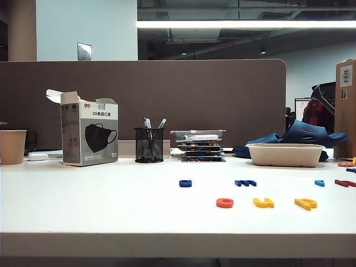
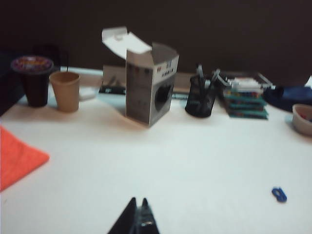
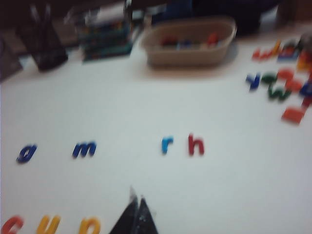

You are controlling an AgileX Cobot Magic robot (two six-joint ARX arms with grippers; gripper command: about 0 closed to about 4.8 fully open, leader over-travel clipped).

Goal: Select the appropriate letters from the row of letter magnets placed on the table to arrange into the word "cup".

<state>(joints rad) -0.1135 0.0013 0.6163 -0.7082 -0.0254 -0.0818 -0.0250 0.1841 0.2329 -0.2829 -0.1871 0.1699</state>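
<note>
The red-orange "c" (image 1: 225, 202), the yellow "u" (image 1: 263, 202) and the yellow "p" (image 1: 305, 203) are lying side by side near the front edge of the table (image 1: 83, 206), right of its middle, each apart from its neighbour. Judged from this order, they are already spelling "cup", so the arranging step appears to be done. They are sitting forward of the other letters, which sets the word apart from the leftover row.

Behind them, a dark blue letter (image 1: 185, 183), a blue "m" (image 1: 245, 182), a light blue "r" (image 1: 319, 182) and a dark red "h" (image 1: 345, 183) are forming that row, well clear of the word.

The right gripper (image 3: 136, 197) is hanging above the table with its jaws clenched on nothing; the "u" (image 3: 48, 224) and "p" (image 3: 88, 226) are lying well below its tips, untouched. The left gripper (image 2: 138, 202) is likewise pressed together and empty, over bare table on the left side, well apart from all three letters.

Toward the back edge, a mask box (image 1: 89, 135), a mesh pen cup (image 1: 149, 144) and a beige tray (image 1: 285, 154) are standing.
</note>
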